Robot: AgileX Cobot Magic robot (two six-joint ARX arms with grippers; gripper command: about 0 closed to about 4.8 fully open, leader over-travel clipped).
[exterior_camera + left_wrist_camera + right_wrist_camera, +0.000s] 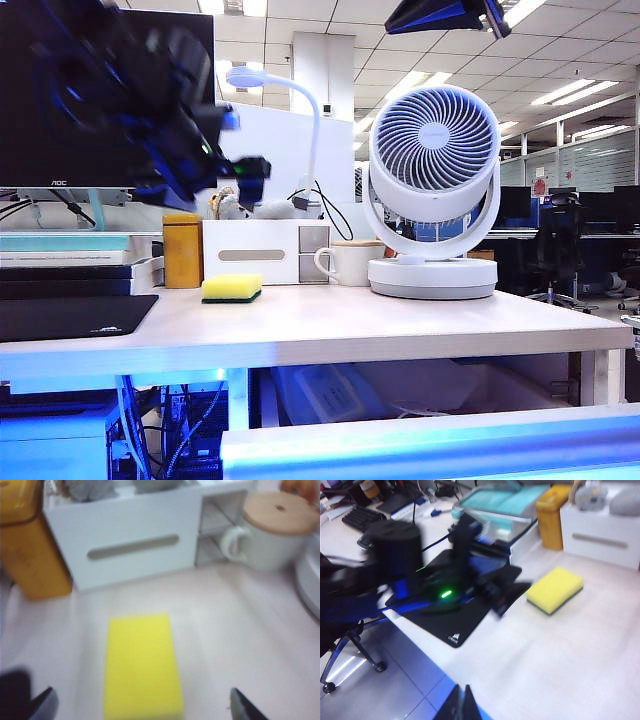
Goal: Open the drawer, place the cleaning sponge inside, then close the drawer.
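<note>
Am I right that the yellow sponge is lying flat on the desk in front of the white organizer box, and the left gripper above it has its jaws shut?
Not quite. The cleaning sponge does lie flat on the desk in front of the organizer box, but the left gripper has its jaws open, one fingertip on each side of the sponge. The left wrist view shows it.
</note>
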